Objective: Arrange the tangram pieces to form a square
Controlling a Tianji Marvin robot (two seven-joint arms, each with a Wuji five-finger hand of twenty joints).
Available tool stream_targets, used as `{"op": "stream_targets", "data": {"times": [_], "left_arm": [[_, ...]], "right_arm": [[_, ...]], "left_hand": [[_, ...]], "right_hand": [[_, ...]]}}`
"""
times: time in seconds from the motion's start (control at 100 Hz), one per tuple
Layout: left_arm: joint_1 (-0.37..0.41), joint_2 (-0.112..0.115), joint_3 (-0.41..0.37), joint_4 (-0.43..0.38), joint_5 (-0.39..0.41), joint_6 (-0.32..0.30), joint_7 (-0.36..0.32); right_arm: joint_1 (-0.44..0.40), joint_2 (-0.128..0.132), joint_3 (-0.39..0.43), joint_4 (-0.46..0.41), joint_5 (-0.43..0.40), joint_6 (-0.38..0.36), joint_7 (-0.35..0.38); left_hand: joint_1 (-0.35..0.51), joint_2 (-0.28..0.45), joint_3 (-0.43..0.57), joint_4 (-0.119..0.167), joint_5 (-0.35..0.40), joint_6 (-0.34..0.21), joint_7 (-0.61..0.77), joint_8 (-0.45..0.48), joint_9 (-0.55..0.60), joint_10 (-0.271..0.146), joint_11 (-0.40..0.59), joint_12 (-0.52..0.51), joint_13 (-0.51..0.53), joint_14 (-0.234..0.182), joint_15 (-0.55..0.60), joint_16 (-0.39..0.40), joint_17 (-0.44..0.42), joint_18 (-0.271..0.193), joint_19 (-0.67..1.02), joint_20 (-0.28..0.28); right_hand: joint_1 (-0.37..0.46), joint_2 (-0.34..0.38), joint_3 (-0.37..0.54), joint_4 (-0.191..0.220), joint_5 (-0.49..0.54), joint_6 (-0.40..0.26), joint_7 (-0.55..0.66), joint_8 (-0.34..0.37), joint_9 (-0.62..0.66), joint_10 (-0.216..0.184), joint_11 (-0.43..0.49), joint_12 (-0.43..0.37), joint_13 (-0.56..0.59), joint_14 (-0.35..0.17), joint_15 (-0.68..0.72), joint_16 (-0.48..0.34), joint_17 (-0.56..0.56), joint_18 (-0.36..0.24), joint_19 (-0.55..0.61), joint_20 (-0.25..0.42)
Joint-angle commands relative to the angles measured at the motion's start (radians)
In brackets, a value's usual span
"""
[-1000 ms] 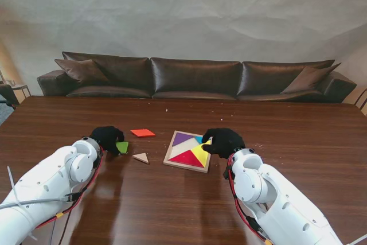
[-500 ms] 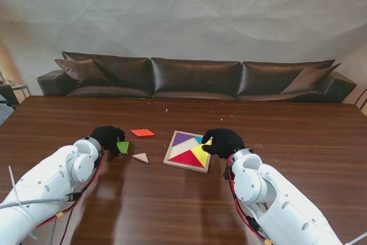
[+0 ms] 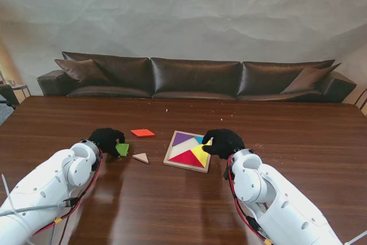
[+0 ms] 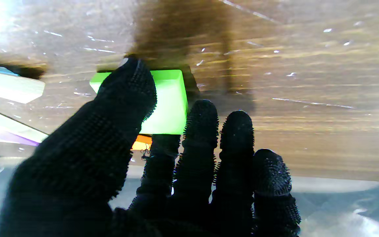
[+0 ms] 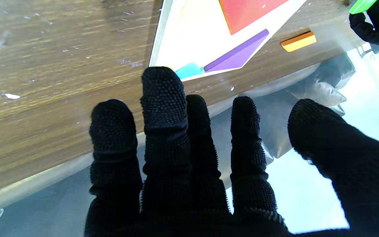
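Both hands are in black knobbly gloves: left hand (image 3: 106, 139), right hand (image 3: 223, 142). Green piece (image 3: 122, 148) is bright lime, orange piece (image 3: 142, 133) sits at its 1 o'clock, tan triangle (image 3: 141, 157). Pale wood tray (image 3: 170, 152) shows purple, red, yellow, bit of cyan. Table (image 3: 298, 142) is dark brown woodgrain.

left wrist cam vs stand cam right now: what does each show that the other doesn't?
Left wrist only: the thumb and a finger pinching the green piece, seen close.

Stand only: the right hand at the tray, the yellow piece, and the red piece.

Both: the left hand, the green piece, the orange piece, the wooden triangle, the table, and the sofa.
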Motion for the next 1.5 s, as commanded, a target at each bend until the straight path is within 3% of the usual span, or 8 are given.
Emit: {"op": "stream_targets", "data": {"times": [0.0,0.16,0.36,0.89,1.2,1.49], "left_arm": [[0.015,0.002,-0.009,-0.011,0.006,-0.005,-0.021],[0.032,0.004,-0.035,-0.022,0.012,-0.026,-0.017],[0.043,0.004,-0.054,-0.026,0.004,-0.046,-0.019],[0.048,0.004,-0.066,-0.014,-0.01,-0.089,-0.02],[0.046,-0.003,-0.094,-0.019,-0.045,-0.114,-0.022],[0.055,-0.004,-0.144,-0.081,-0.08,-0.121,-0.078]], "right_arm": [[-0.001,-0.004,-0.003,0.003,0.002,0.0,0.017],[0.0,-0.004,-0.003,0.006,0.003,0.001,0.019],[0.002,-0.003,-0.004,0.01,0.005,0.002,0.023],[0.004,-0.001,-0.004,0.012,0.008,0.006,0.036],[0.004,-0.001,-0.003,0.019,0.007,0.002,0.031],[0.007,-0.002,-0.003,0.024,0.012,-0.006,0.031]], "left_hand": [[0.126,0.062,0.099,0.056,0.067,-0.095,0.746,0.111,0.029,-0.044,0.012,0.027,-0.021,0.015,-0.032,-0.023,-0.017,0.004,-0.008,-0.003],[0.135,0.056,0.102,0.057,0.069,-0.088,0.739,0.117,0.003,-0.039,0.038,0.075,-0.005,0.021,-0.049,-0.038,-0.007,0.0,-0.021,-0.017],[0.144,0.05,0.111,0.062,0.078,-0.069,0.736,0.116,-0.047,-0.036,0.106,0.18,0.018,0.039,-0.043,-0.037,0.026,0.034,-0.047,-0.049],[0.146,0.049,0.107,0.06,0.092,-0.067,0.733,0.106,-0.06,-0.024,0.133,0.204,0.04,0.046,-0.039,-0.03,0.056,0.032,-0.054,-0.064],[0.18,0.039,0.089,0.074,0.118,-0.041,0.718,0.087,-0.028,-0.057,0.109,0.171,0.174,0.034,-0.148,-0.017,0.22,0.033,-0.139,-0.18],[0.176,0.036,0.081,0.075,0.128,-0.051,0.71,0.084,0.005,-0.049,0.1,0.159,0.25,0.031,-0.167,-0.01,0.302,0.041,-0.152,-0.208]], "right_hand": [[-0.026,0.027,-0.003,0.024,0.019,0.003,0.011,-0.006,-0.038,0.019,0.018,-0.017,-0.017,0.008,0.016,-0.005,-0.125,0.005,0.02,0.0],[-0.026,0.03,-0.003,0.024,0.02,0.002,0.011,-0.006,-0.037,0.017,0.019,-0.017,-0.017,0.008,0.017,-0.005,-0.125,0.004,0.02,0.0],[-0.026,0.034,-0.002,0.025,0.021,0.005,0.012,-0.006,-0.037,0.018,0.018,-0.017,-0.018,0.008,0.017,-0.006,-0.125,0.005,0.02,-0.001],[-0.026,0.043,-0.001,0.026,0.02,0.004,0.012,-0.006,-0.039,0.022,0.019,-0.018,-0.018,0.007,0.018,-0.006,-0.125,0.004,0.022,-0.001],[-0.028,0.054,-0.001,0.027,0.015,0.006,0.012,-0.006,-0.037,0.023,0.02,-0.018,-0.016,0.009,0.019,-0.007,-0.124,0.003,0.023,-0.002],[-0.029,0.06,-0.003,0.028,0.013,0.008,0.015,-0.007,-0.037,0.022,0.021,-0.018,-0.016,0.009,0.018,-0.007,-0.122,0.003,0.024,-0.002]]}}
